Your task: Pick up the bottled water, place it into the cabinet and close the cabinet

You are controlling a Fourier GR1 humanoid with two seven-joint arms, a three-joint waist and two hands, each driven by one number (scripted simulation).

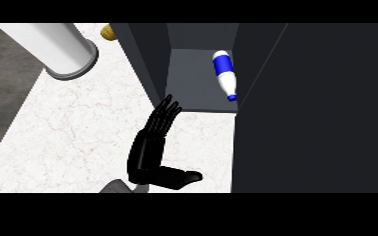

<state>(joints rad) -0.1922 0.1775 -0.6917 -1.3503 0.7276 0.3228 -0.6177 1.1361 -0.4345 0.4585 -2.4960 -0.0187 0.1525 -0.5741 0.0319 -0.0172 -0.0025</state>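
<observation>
The water bottle [224,73], white with a blue label and blue cap, lies on its side on the grey floor of the open cabinet [193,87], cap pointing toward me. My left hand [150,147] is open on the counter in front of the cabinet. Its straight fingers [167,112] point up toward the lower end of the cabinet's left wall [144,55], and its thumb sticks out to the right. It holds nothing and is apart from the bottle. My right hand does not show.
A large dark cabinet door [306,110] fills the right side of the view. A white cylinder [65,47] stands at the upper left on the marble counter [81,120], with a small tan object [108,31] beside it.
</observation>
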